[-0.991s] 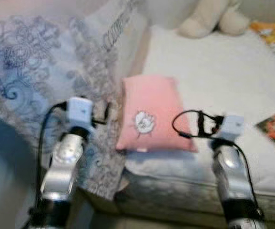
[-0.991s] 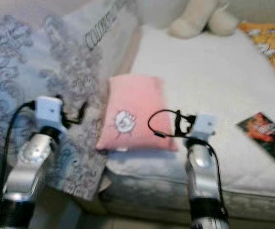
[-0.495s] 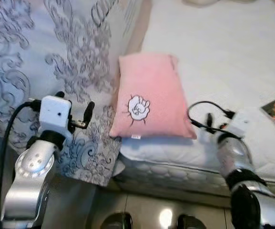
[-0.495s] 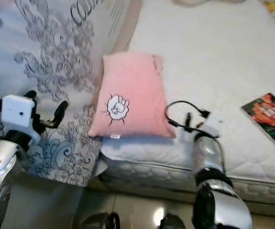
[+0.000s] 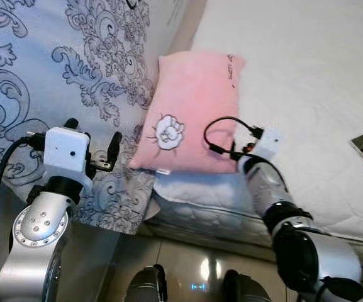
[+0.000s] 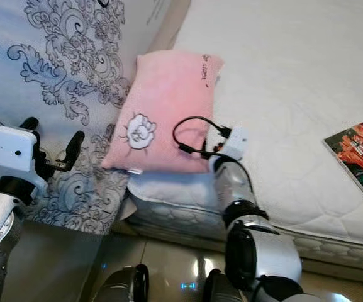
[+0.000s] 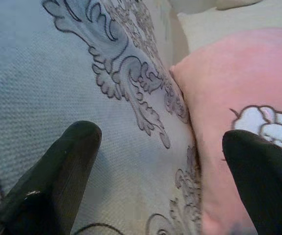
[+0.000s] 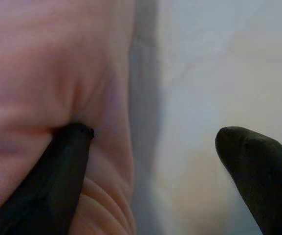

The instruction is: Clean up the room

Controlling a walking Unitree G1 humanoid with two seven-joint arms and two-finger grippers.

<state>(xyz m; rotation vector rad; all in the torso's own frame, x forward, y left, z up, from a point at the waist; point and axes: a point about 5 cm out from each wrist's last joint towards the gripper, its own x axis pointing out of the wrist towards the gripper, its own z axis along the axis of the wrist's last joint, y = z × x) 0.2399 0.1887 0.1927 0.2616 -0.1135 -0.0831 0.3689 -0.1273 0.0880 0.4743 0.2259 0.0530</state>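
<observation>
One pink pillow point(image 5: 194, 116) lies near the middle of the frame, at the mattress edge. One white mattress point(image 5: 307, 94) covers the right side. One patterned grey-blue blanket point(image 5: 55, 82) spreads over the upper left. One magazine or book point(image 6: 357, 157) sits at the right edge. Two grippers: the left gripper point(image 5: 93, 151) at lower left, the right gripper point(image 8: 150, 147) at the pillow's edge.
</observation>
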